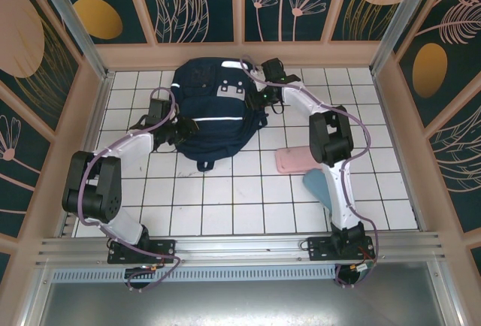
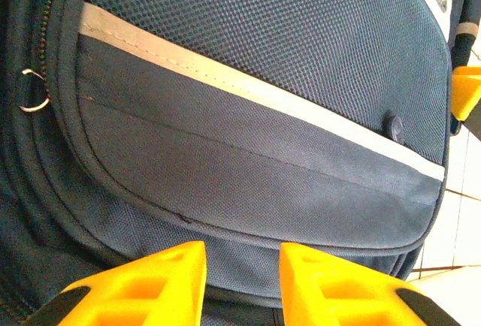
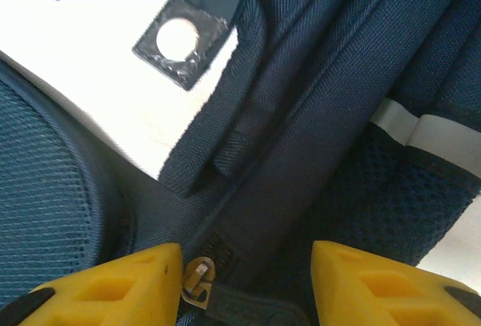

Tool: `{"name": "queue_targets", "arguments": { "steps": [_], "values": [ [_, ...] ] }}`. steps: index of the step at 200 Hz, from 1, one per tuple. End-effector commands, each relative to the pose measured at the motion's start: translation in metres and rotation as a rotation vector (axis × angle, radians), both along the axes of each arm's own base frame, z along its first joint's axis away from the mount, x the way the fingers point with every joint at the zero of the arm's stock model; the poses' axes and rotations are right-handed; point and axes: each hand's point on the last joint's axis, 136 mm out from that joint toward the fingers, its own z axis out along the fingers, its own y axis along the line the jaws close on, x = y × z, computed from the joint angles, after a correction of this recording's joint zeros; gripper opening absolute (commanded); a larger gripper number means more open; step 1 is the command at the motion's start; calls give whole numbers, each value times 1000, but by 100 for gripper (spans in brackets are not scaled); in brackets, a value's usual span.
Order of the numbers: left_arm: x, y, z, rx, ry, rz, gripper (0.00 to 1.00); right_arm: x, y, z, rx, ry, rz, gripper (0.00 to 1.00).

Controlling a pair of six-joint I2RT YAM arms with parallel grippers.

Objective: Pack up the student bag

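Note:
The student bag point(image 1: 216, 107), a dark navy backpack with white stripes, lies flat at the back middle of the tiled table. My left gripper point(image 1: 177, 128) is at the bag's left edge. In the left wrist view its yellow fingers point(image 2: 242, 258) stand apart, with the student bag point(image 2: 263, 116) and its front pocket right ahead and unbunched fabric showing in the gap. My right gripper point(image 1: 265, 95) is at the bag's upper right edge. In the right wrist view this gripper point(image 3: 246, 258) is open over the zip seam, and the metal zip slider point(image 3: 197, 281) sits against its left finger.
A pink flat item point(image 1: 291, 161) and a blue-grey item point(image 1: 316, 185) lie on the tiles to the right, beside the right arm. Wooden walls close the table on three sides. A metal ring pull point(image 2: 31, 90) hangs on the bag's side zip.

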Motion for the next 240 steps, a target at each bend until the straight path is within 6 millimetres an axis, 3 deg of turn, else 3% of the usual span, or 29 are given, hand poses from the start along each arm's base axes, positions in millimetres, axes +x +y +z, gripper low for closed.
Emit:
{"name": "queue_targets", "arguments": {
  "steps": [1,44,80,110,128,147,171,186,207,213,240],
  "values": [
    [-10,-9,3,-23,13,-21,32,-4,-3,-8,-40,16,80,52],
    [-16,-27,6,-38,14,-50,32,-18,1,-15,-43,76,170,48],
    [-22,-49,6,-47,18,-87,32,-29,-2,-15,-48,103,187,35],
    [-25,-69,2,-50,26,-120,32,-33,-3,-7,-50,95,197,33],
    [-28,-81,-3,-50,35,-141,32,-35,-3,-2,-51,94,206,23],
    [-31,-91,-7,-46,44,-157,32,-37,-5,0,-58,95,209,23],
    [-35,-94,-18,-29,66,-163,32,-41,-7,-2,-68,111,217,36],
    [-35,-93,-22,-21,72,-158,32,-43,-8,-4,-74,120,220,39],
    [-34,-91,-23,-11,69,-150,32,-47,-6,1,-59,122,229,40],
    [-35,-89,-36,3,97,-147,32,-48,-6,3,-53,122,232,40],
    [-36,-88,-45,16,115,-142,32,-49,-5,13,-41,105,239,35]
  ]
}}
